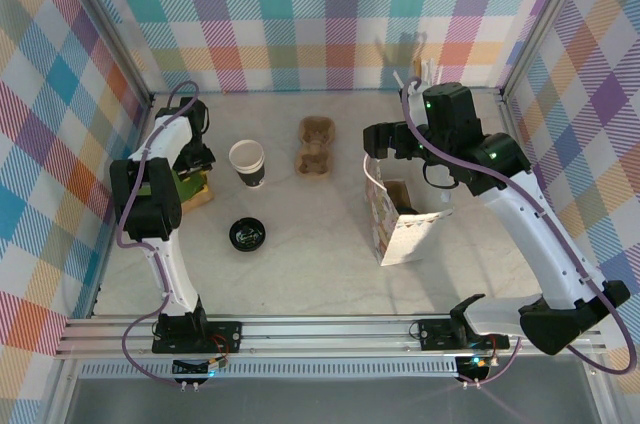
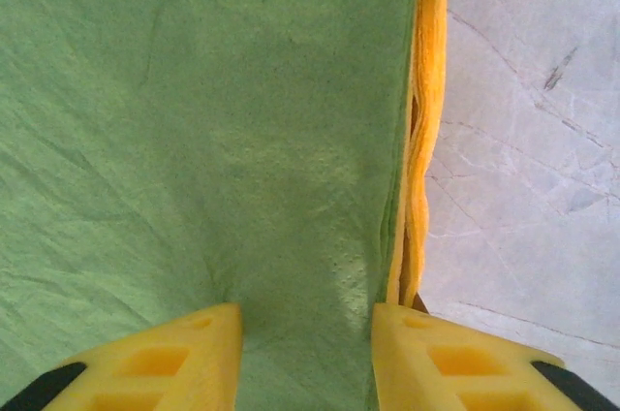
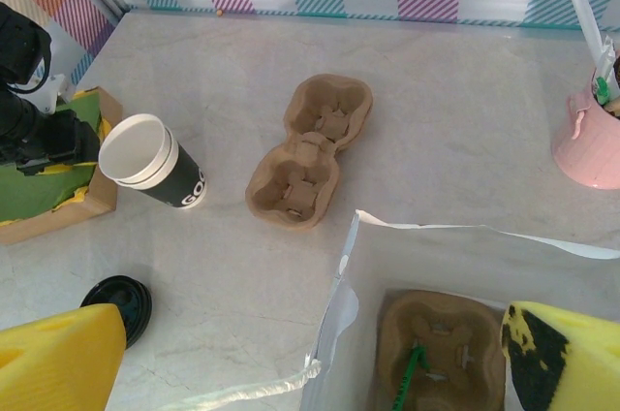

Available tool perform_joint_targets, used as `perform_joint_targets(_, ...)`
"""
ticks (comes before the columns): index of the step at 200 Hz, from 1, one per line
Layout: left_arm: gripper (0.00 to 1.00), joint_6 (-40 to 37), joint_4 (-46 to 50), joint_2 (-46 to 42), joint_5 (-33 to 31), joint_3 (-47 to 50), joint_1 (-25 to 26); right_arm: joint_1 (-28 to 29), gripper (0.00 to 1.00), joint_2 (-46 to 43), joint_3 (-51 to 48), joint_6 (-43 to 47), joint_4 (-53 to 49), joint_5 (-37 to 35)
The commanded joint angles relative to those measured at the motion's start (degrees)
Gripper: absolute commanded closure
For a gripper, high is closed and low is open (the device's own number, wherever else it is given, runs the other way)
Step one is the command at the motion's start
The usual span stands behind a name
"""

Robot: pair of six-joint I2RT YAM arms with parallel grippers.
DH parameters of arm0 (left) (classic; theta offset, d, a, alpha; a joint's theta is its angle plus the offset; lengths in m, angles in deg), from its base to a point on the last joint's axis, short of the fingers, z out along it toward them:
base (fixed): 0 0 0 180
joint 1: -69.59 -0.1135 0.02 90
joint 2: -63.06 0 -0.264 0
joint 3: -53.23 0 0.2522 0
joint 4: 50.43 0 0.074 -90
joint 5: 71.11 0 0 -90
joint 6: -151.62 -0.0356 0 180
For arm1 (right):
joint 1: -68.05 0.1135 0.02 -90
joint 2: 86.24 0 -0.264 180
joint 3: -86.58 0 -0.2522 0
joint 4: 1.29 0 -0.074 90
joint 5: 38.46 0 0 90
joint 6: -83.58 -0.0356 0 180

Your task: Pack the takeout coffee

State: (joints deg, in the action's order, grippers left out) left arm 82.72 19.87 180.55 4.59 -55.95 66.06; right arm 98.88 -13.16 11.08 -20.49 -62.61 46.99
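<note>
The takeout coffee cup (image 1: 247, 163) (image 3: 153, 161) stands upright on the counter (image 1: 320, 244) with no lid on it. It is a small paper cup with a second one nested inside it, and has dark sides, pale lettering low on its wall and a white band at the rim. Its inside looks pale, and whether it holds any drink cannot be told. It sits left of the cardboard cup carrier (image 1: 315, 147) and just right of the cardboard tray of green napkins (image 3: 53, 183), touching neither. Its round black plastic lid (image 1: 247, 234) (image 3: 118, 302) lies flat on the counter, near the cup on the side toward the arm bases and apart from it.
</note>
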Motion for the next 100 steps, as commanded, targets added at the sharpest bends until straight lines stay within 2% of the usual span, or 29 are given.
perform_joint_targets(1,0.62,-0.8,-0.2,0.6,1.7,-1.6,-0.9,0.4,0.01,0.5,0.0,1.1,1.2,-0.4)
perform_joint_targets(18,0.63,-0.9,0.1,0.9,1.2,-1.9,-0.9,0.4,0.01,0.5,0.0,1.1,1.3,-0.4)
perform_joint_targets(33,0.52,-0.9,0.1,1.1,1.1,-2.0,-0.9,0.4,0.01,0.4,-0.1,1.1,1.3,-0.4)
perform_joint_targets(76,0.51,-0.7,-0.4,0.7,4.2,-2.9,-0.9,0.4,0.01,0.7,-0.1,1.3,1.2,-0.4)
perform_joint_targets(100,0.53,-0.7,-0.6,0.8,3.5,-3.2,-0.9,0.4,0.01,0.7,-0.1,1.2,1.3,-0.3)
